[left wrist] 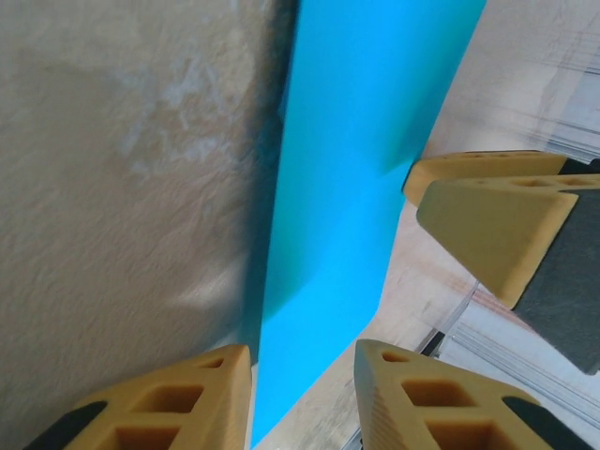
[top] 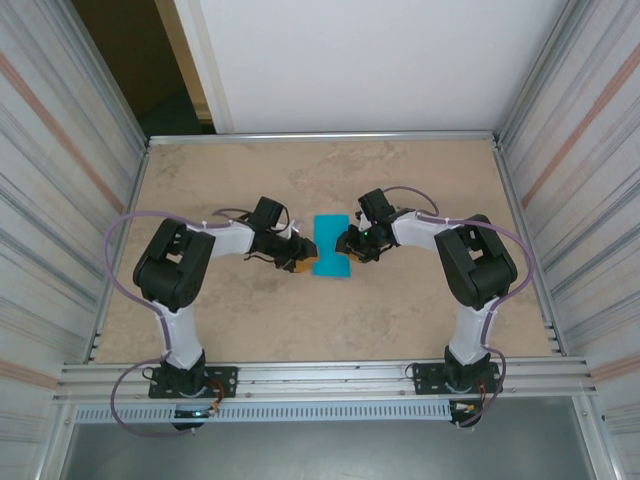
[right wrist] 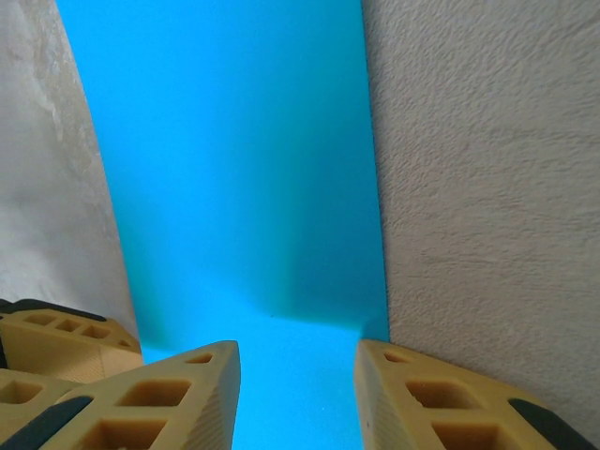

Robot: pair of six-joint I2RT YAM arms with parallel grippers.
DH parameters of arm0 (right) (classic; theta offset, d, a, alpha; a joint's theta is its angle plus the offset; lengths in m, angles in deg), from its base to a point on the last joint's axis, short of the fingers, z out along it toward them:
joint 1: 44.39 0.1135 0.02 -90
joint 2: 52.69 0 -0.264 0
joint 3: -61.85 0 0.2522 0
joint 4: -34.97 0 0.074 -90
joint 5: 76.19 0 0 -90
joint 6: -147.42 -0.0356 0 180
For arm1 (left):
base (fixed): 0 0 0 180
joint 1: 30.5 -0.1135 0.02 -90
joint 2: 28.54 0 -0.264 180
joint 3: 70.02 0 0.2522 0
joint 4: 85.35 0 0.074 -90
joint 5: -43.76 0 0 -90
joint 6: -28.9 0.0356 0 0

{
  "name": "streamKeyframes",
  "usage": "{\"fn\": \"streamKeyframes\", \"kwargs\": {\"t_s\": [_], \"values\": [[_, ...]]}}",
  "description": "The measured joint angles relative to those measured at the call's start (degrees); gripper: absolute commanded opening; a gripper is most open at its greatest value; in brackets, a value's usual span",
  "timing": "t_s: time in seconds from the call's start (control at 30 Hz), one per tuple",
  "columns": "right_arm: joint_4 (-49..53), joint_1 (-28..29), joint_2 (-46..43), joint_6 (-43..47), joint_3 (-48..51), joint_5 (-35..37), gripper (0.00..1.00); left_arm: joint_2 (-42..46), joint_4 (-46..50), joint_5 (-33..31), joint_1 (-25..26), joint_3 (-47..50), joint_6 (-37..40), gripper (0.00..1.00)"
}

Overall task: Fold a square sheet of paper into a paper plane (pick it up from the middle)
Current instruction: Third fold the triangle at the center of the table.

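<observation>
The square sheet of paper (top: 331,262) is turquoise-blue and sits mid-table between both arms, looking narrower than square from above. My left gripper (top: 303,258) meets its left side and my right gripper (top: 350,243) its right side. In the left wrist view the paper (left wrist: 356,141) rises off the table and its near edge runs between the parted fingers of the left gripper (left wrist: 300,361), close to the left finger. In the right wrist view the paper (right wrist: 244,159) spans the gap of the right gripper (right wrist: 295,361), with a bend line across it. Both sets of jaws stand apart.
Corrugated metal walls (top: 60,180) enclose the beige table (top: 300,320) left and right, and a white panel (top: 380,60) stands at the back. An aluminium rail (top: 320,378) carries both arm bases. The right gripper's fingers (left wrist: 497,225) reach close to the left gripper.
</observation>
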Motion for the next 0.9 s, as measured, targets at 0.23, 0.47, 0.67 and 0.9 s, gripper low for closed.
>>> {"fn": "streamKeyframes", "kwargs": {"t_s": [0.23, 0.47, 0.67, 0.9], "values": [[-0.2, -0.2, 0.0, 0.0, 0.2, -0.4, 0.37, -1.9, 3.1, -0.3, 0.1, -3.6, 1.6, 0.35], [-0.3, -0.2, 0.0, 0.0, 0.2, -0.7, 0.37, -3.2, 5.2, -0.9, 0.1, -6.3, 3.1, 0.28], [-0.6, -0.3, 0.0, 0.1, 0.3, -1.0, 0.40, -6.2, 5.4, -0.9, 0.1, -10.7, 3.4, 0.22], [-1.2, -0.3, -0.2, 0.1, 0.5, -1.2, 0.46, -7.6, 5.7, -1.0, 0.0, -12.3, 3.7, 0.10]]}}
